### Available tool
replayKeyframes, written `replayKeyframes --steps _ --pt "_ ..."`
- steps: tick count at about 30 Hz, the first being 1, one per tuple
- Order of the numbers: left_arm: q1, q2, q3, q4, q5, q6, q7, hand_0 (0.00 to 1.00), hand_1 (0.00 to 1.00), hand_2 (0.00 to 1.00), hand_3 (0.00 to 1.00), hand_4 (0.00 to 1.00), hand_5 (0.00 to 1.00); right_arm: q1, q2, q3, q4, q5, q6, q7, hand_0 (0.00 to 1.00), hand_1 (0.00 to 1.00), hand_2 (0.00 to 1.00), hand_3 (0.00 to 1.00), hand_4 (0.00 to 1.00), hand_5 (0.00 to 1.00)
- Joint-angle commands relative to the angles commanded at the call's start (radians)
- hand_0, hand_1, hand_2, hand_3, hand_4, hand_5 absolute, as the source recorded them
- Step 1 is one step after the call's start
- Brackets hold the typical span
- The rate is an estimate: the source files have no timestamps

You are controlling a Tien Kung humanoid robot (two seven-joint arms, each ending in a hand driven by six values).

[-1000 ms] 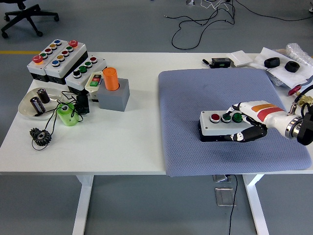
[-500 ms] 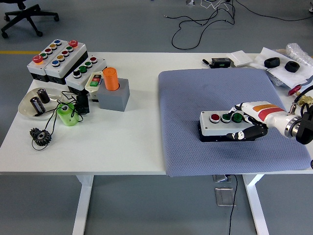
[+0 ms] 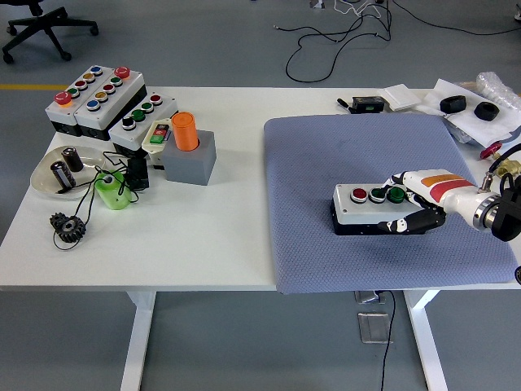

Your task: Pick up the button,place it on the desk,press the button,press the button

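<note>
The right hand point(image 3: 411, 204) was over the right end of the button box point(image 3: 370, 208), with white fingers over its top edge by the green button and dark fingers by its front side. The box lay on the grey mat point(image 3: 383, 195), at about 4 o'clock from the middle of the surface point(image 3: 220, 236), with its three buttons facing up: red at the left, a dark one in the middle, green at the right. A dark band showed under the box's left end, but the box sat flat on the mat.

Judged from this, the task was well along. The box had already been set down, not on the bare surface but on the mat. A fingertip rested on the middle button, so a press looked to be under way.

The left arm was not visible. At 10 o'clock stood other button boxes point(image 3: 98, 99), well apart from the hand, with an orange cylinder point(image 3: 185, 130) on a grey block beside them, all apparently untouched.
</note>
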Motion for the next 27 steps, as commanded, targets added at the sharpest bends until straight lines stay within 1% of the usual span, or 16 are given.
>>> replayKeyframes --steps 4,9,16,22,27 --pt "0.002 0.000 0.004 0.000 0.000 0.000 0.001 0.603 0.513 0.470 0.470 0.284 0.981 -0.004 0.018 0.032 0.028 -0.014 0.005 -0.014 0.091 0.002 0.002 0.715 0.856 0.558" --pt "0.002 0.000 0.004 0.000 0.000 -0.001 0.001 0.603 0.513 0.470 0.470 0.284 0.980 0.009 0.033 0.016 0.047 -0.013 0.008 -0.016 0.091 0.002 0.002 0.715 0.854 0.560" --pt "-0.003 0.002 -0.009 0.000 0.007 -0.001 -0.001 0.604 0.513 0.469 0.470 0.285 0.981 0.020 0.041 -0.019 0.037 -0.016 0.015 -0.021 0.091 0.002 0.002 0.715 0.852 0.557" --pt "-0.006 0.003 -0.010 0.000 0.009 -0.002 0.000 0.603 0.512 0.468 0.470 0.285 0.978 0.035 0.053 -0.033 0.014 -0.020 0.013 -0.021 0.092 0.002 0.002 0.715 0.850 0.556" --pt "-0.006 0.003 -0.012 0.000 0.009 -0.002 0.000 0.604 0.512 0.468 0.470 0.285 0.979 0.037 0.052 -0.047 0.010 -0.020 0.016 -0.022 0.092 0.002 0.002 0.716 0.850 0.555"
